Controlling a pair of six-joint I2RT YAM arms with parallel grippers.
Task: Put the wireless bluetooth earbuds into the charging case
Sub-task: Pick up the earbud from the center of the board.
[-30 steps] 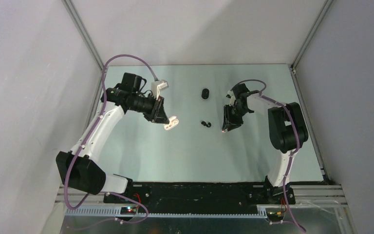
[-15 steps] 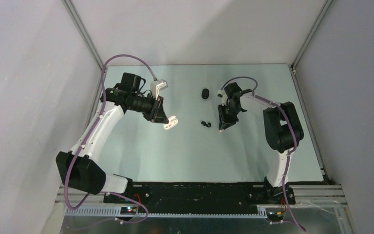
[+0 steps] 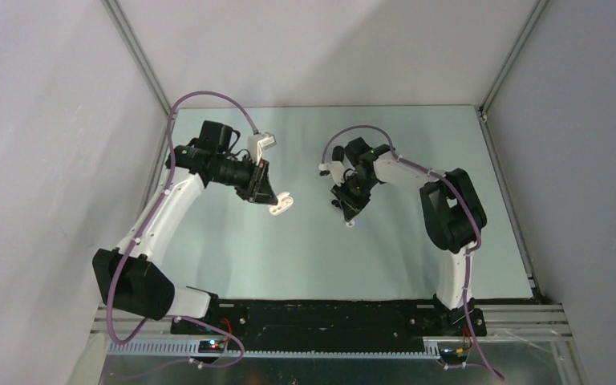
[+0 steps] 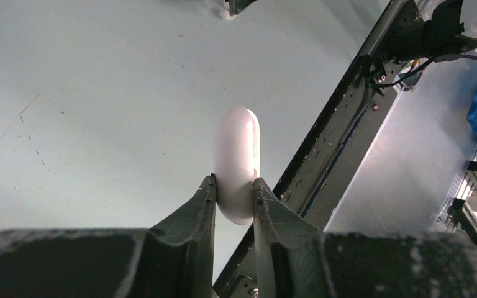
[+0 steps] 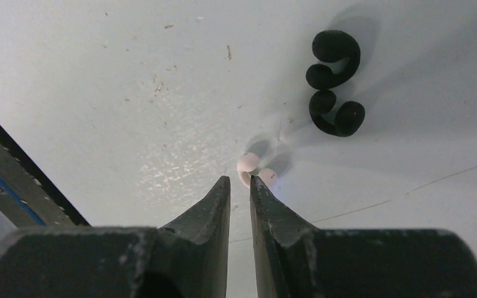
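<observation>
My left gripper (image 3: 276, 200) (image 4: 234, 181) is shut on a white oval charging case (image 4: 238, 155) (image 3: 281, 204) and holds it well above the table at centre left. My right gripper (image 3: 350, 218) (image 5: 240, 179) points down at the table's middle, its jaws almost together. A white earbud (image 5: 249, 164) (image 3: 351, 224) sits at the very tips, its edge nipped between them. Two black earbuds (image 5: 334, 81) lie curled together on the table a little beyond the right fingertips. In the top view the right gripper partly covers them.
The pale table (image 3: 305, 257) is enclosed by grey walls on three sides. A black base rail (image 3: 329, 317) (image 4: 341, 136) runs along the near edge. Purple cables (image 3: 208, 96) loop over both arms.
My right arm has swung left across the table to above the black earbuds, with the white earbud at its tips, and its jaws have narrowed. The left arm and case have not moved.
</observation>
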